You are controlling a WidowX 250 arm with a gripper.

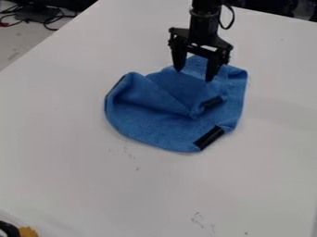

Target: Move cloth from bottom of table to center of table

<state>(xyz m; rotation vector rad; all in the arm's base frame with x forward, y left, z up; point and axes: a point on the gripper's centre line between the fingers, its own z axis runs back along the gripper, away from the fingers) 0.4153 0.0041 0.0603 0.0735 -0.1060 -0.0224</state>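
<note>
A fuzzy blue cloth (145, 113) with black strips (209, 138) lies in rounded folds beneath the black two-finger gripper (194, 75), whose fingers are spread apart.

Cloth (167, 132) on table (62, 139) under end effector (194, 74), cables (51, 28) beyond at left.

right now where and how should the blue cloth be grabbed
Probably by the raised fold across the middle of the blue cloth, coming from above with the open gripper's fingers straddling it; it appears to stand up from the table, whereas the near edge lies low.
</note>
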